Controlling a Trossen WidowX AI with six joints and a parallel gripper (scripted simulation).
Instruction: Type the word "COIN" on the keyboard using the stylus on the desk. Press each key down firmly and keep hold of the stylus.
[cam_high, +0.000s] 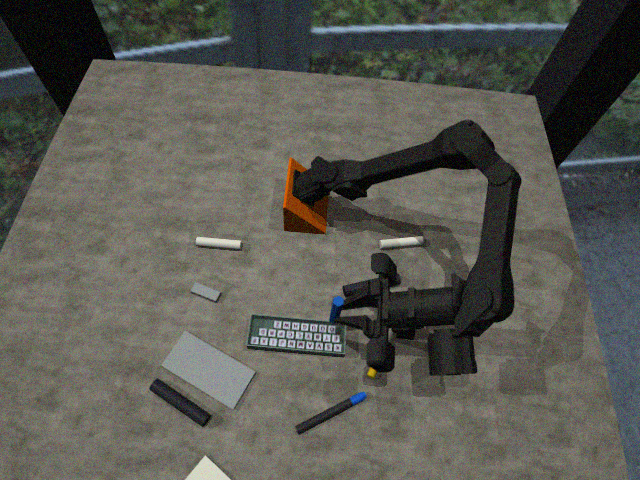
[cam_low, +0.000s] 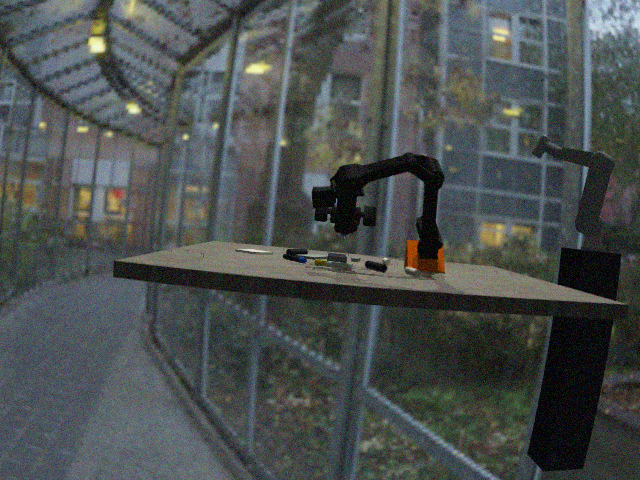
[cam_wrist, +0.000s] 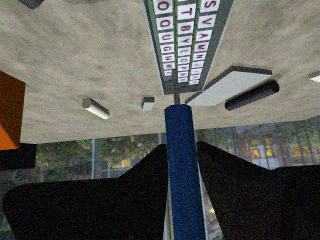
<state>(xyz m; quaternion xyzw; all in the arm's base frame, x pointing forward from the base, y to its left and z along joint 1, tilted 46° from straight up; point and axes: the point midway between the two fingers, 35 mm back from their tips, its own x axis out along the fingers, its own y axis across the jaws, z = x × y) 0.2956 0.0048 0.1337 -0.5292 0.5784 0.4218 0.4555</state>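
Note:
The small dark green keyboard (cam_high: 297, 334) (cam_wrist: 187, 40) with white keys lies flat on the desk. My gripper (cam_high: 347, 306) (cam_wrist: 181, 149) (cam_low: 343, 227) is shut on the blue stylus (cam_high: 336, 308) (cam_wrist: 184, 170) and holds it roughly upright. The thin grey tip of the stylus (cam_wrist: 176, 97) points down over the keyboard's right short end, near its far corner. In the exterior view the gripper hangs clearly above the desk top, so the tip is off the keys. The black fingers flank the stylus on both sides in the wrist view.
On the desk lie: - a dark pen with a blue cap (cam_high: 330, 412) - a yellow bit (cam_high: 371, 372) - two white cylinders (cam_high: 218, 242) (cam_high: 401, 241) - a small grey block (cam_high: 205, 291) - a grey plate (cam_high: 208, 368) - a black cylinder (cam_high: 179, 401) - an orange block (cam_high: 302, 206) at the arm's base

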